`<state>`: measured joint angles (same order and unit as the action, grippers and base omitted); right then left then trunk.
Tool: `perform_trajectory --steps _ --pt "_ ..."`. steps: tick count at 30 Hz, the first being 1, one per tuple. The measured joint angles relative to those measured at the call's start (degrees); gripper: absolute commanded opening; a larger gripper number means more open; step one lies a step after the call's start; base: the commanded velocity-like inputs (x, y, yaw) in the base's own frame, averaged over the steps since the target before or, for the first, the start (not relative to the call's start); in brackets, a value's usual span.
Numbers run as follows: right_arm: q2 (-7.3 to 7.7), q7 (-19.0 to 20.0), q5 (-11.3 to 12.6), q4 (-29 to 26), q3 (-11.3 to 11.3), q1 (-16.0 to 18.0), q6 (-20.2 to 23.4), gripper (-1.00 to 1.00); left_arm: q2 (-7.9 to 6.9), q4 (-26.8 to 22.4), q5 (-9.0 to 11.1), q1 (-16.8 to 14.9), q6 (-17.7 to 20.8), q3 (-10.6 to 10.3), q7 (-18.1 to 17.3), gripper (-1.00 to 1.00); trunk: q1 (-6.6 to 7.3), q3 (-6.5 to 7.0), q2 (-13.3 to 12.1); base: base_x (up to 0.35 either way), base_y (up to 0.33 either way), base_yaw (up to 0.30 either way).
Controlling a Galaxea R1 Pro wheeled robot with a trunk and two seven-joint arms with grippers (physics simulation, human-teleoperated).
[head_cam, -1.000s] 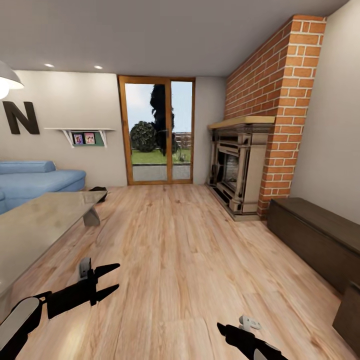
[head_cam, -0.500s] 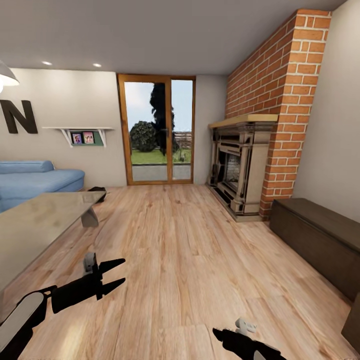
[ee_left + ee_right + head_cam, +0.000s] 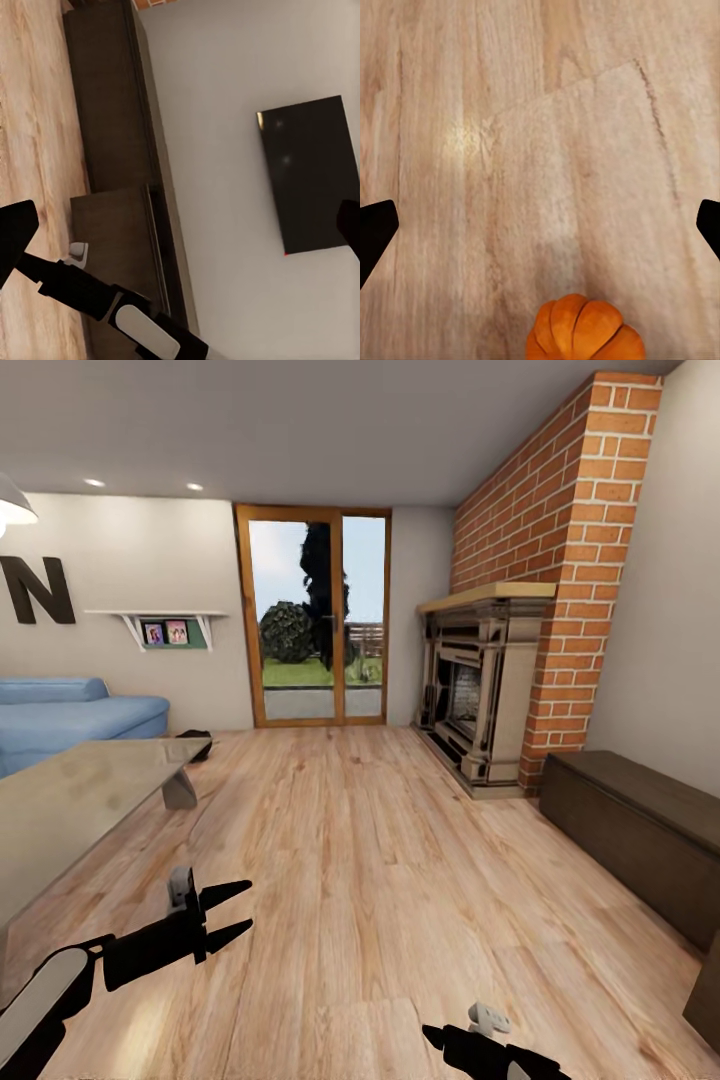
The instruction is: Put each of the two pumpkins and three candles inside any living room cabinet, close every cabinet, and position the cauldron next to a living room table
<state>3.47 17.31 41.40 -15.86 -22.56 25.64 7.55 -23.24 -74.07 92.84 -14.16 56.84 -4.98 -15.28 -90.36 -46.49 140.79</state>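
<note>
An orange ribbed pumpkin [image 3: 583, 330] lies on the wooden floor, part cut off by the picture's edge, just short of my open right gripper [image 3: 540, 229]. That right gripper [image 3: 432, 1034] hangs low over the floor. My left gripper [image 3: 228, 914] is open and holds nothing, beside the glass-topped table [image 3: 70, 810]. The long dark-brown cabinet [image 3: 640, 830] stands shut along the right wall, and the cabinet [image 3: 112, 112] also shows past my left gripper [image 3: 180, 225]. A small black thing [image 3: 195, 744] on the floor beyond the table may be the cauldron. The candles are out of view.
A brick fireplace [image 3: 480, 690] stands past the cabinet. A blue sofa [image 3: 70, 720] sits behind the table, and a glass patio door [image 3: 315, 620] is in the far wall. A dark TV [image 3: 307, 176] hangs above the cabinet. Open wooden floor [image 3: 370, 860] lies ahead.
The whole view has shifted slightly, so the camera moved. My left gripper sits a little further right in the picture and my right gripper lower. Both stay open.
</note>
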Motion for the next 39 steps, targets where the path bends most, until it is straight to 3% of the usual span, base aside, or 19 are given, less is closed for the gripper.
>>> perform_trajectory --steps 6,39 --pt "0.00 -0.1 0.1 0.0 0.0 0.0 0.1 1.00 -0.01 -0.1 0.0 0.0 0.0 0.0 0.1 1.00 -1.32 -1.08 2.4 0.000 0.000 0.000" --pt "0.07 0.9 -0.4 -0.1 0.0 0.0 0.2 1.00 0.08 -0.1 0.3 0.0 0.0 0.0 0.1 1.00 -2.18 -8.39 2.9 -0.082 0.011 0.000"
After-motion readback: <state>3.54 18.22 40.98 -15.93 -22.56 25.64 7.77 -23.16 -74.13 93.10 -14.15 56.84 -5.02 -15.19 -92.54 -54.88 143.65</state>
